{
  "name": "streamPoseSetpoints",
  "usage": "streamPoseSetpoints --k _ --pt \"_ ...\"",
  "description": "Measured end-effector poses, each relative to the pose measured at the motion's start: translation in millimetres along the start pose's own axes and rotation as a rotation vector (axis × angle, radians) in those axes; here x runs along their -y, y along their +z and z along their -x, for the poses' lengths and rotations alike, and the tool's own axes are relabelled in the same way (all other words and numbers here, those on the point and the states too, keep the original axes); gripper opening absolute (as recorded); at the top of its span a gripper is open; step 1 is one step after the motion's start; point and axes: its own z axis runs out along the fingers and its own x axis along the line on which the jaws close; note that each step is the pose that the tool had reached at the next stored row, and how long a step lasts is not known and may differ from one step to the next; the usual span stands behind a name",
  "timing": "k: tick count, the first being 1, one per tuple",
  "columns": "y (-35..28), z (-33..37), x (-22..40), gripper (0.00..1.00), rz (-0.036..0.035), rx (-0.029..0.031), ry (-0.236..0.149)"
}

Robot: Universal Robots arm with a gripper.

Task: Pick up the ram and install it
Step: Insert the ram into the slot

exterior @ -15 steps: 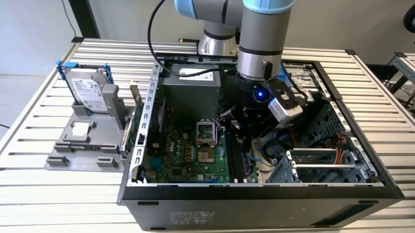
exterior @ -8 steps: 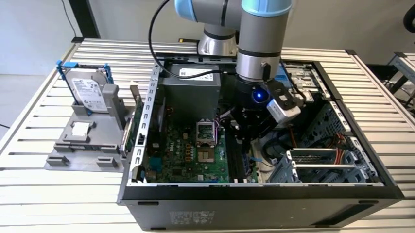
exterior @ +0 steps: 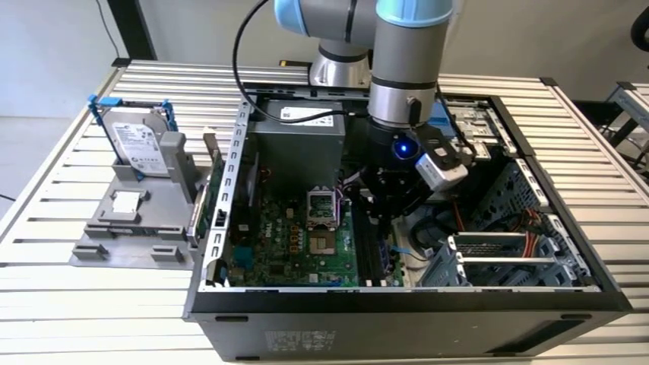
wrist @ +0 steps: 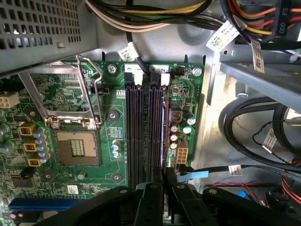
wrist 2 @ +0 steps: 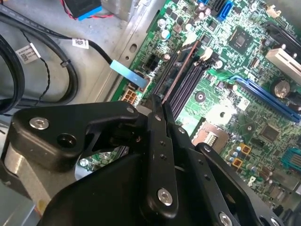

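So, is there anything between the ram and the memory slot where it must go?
Nothing visible. The gripper holds the ram edge-down along the outermost memory slot, and that slot looks free. A blue-tipped cable ends beside it, not across it.

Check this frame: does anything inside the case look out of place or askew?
Only the CPU socket: bare, its retention frame flipped open. The ram, held by the gripper, lines up with the memory slots, not askew.
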Motion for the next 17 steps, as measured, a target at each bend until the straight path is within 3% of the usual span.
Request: streamPoseSetpoints --k 17 --pt "2.5 0.5 -1.0 0.00 -0.0002 -0.0059 0.016"
